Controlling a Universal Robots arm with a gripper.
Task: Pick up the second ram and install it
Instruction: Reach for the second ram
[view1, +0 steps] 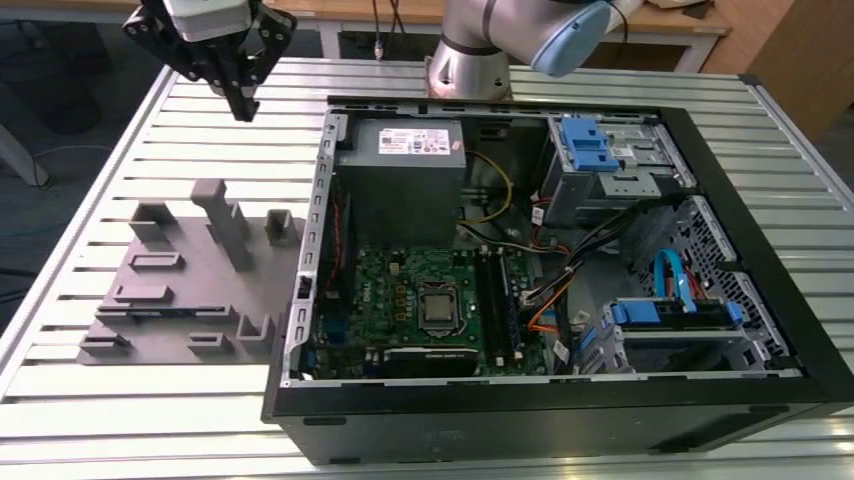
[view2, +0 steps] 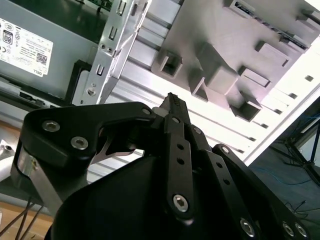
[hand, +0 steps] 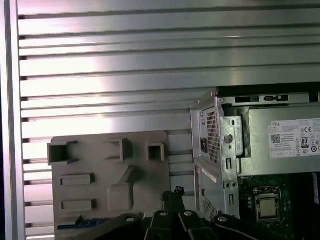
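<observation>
My gripper (view1: 244, 105) hangs high above the table's far corner at the exterior view's left, beyond the grey fixture (view1: 187, 290). Its fingers (view2: 172, 102) meet at the tips and hold nothing. The second ram (hand: 82, 223), a thin blue-green strip, lies in a slot of the fixture (hand: 110, 170) on the side away from the gripper. In the exterior view it is a thin dark line (view1: 158, 311) along the fixture's near part. The gripper (hand: 172, 196) points down between the fixture and the open computer case (view1: 310, 250).
The case holds a motherboard (view1: 400, 290) with long black slots (view1: 497, 300), a grey power supply (view1: 400, 160), drive cages with blue parts (view1: 587, 145) and loose cables. Upright blocks (view1: 227, 225) rise from the fixture. The slatted metal table (view1: 80, 400) surrounds both.
</observation>
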